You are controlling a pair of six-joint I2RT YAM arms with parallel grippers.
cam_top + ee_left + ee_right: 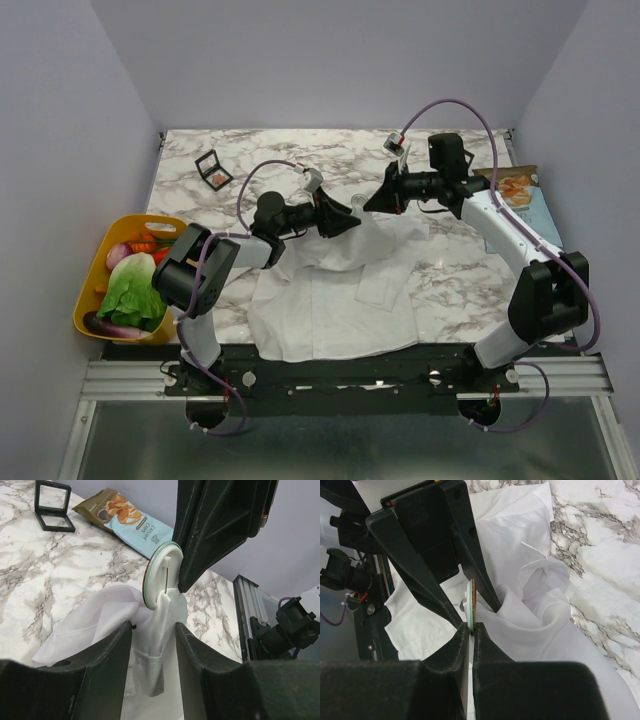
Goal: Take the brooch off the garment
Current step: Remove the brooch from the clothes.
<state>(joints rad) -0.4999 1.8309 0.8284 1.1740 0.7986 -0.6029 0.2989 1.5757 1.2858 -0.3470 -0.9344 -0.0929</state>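
Over the marble table (450, 290), we see the right gripper (471, 629) pinching the brooch (156, 567) by its rim between its tips. The left gripper (153, 632) is closing on the garment (330, 300) fold hanging just below it.

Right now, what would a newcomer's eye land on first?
The right gripper pinches a small round green-rimmed brooch above the large white button-up shirt on the marble table, fabric peaking up to it between the fingers of the left gripper. A yellow basket of vegetables sits at its left edge.
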